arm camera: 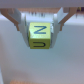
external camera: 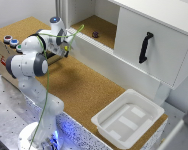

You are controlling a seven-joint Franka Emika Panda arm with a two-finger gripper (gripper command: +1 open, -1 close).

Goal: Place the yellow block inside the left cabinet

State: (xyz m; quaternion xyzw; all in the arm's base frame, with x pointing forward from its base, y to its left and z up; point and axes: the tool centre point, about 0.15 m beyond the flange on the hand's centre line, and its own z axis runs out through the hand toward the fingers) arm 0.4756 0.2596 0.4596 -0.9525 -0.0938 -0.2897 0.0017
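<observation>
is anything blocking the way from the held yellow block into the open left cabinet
Nothing visible. The tool grips the yellow block near the left cabinet, which stands open; a small dark object sits on its floor.

This looks like a robotics lab set up as a mock kitchen. The arm (external camera: 31, 62) is bolted to a perforated metal breadboard (external camera: 6, 110), with a green cable (external camera: 45, 100) trailing down it. A control box (external camera: 4, 47) with coloured buttons sits on the cork-covered table (external camera: 79, 90). Plain white cabinets (external camera: 144, 40) and a white plastic tub (external camera: 128, 117) stand in for furniture.
</observation>
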